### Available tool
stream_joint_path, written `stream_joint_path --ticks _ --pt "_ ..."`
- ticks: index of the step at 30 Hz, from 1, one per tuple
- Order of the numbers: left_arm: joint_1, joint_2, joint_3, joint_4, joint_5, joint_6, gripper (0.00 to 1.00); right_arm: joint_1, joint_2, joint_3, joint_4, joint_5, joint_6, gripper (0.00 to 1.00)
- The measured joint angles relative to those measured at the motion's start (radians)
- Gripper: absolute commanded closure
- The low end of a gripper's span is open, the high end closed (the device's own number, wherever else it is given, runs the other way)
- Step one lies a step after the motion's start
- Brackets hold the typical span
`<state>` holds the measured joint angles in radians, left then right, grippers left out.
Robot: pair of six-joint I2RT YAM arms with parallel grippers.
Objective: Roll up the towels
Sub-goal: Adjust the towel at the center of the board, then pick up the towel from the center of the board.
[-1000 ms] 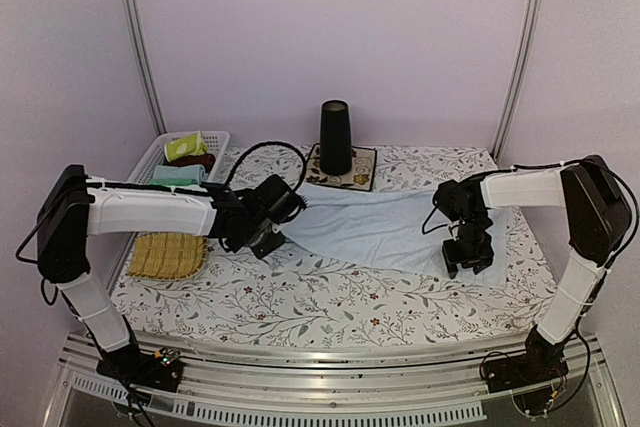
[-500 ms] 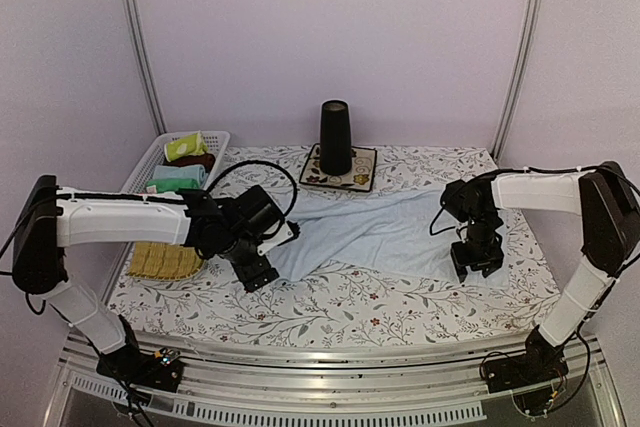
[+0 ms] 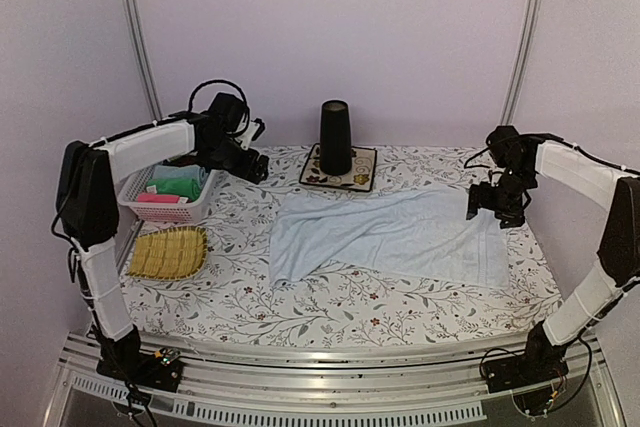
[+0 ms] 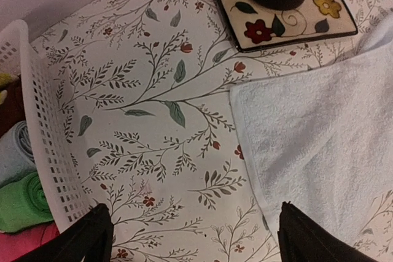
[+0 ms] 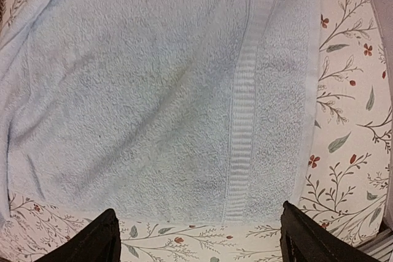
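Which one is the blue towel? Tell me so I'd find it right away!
Look at the flowery table. In its middle, just in front of the tall black cup, a light blue towel lies spread out. It is the only plain cloth lying open there.

Left claw [image 3: 256, 163] and right claw [image 3: 488, 209] hover far apart, both gaping wide.

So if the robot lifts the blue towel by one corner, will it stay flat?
Probably floppy: the blue towel lies flat with soft creases, so a lifted corner would likely leave the rest hanging. Its fluffy pile looks grippy, not slippery. Pushed, it would probably bunch up rather than slide.
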<state>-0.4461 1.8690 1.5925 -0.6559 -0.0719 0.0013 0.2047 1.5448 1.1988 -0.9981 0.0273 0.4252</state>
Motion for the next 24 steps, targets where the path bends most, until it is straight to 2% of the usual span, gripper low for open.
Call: stream_joint_path --ticks 4,9,16,19,24 --pt "0.038 0.218 0.192 -0.003 0.075 -0.033 0.21 -0.062 0.066 0.102 0.041 0.005 -0.011 0.1" --pt "0.04 0.45 0.366 -0.032 0.164 -0.06 0.24 -0.158 0.174 0.143 0.081 0.019 -0.018 0.11" --pt "0.04 0.549 0.41 -0.064 0.22 -0.084 0.26 -0.264 0.307 0.249 0.097 0.05 -0.033 0.12" --pt "0.036 0.568 0.431 -0.065 0.228 -0.088 0.27 -0.289 0.325 0.261 0.107 0.057 -0.036 0.13" --pt "0.032 0.591 0.483 -0.063 0.233 -0.101 0.33 -0.317 0.335 0.273 0.113 0.068 -0.037 0.14"
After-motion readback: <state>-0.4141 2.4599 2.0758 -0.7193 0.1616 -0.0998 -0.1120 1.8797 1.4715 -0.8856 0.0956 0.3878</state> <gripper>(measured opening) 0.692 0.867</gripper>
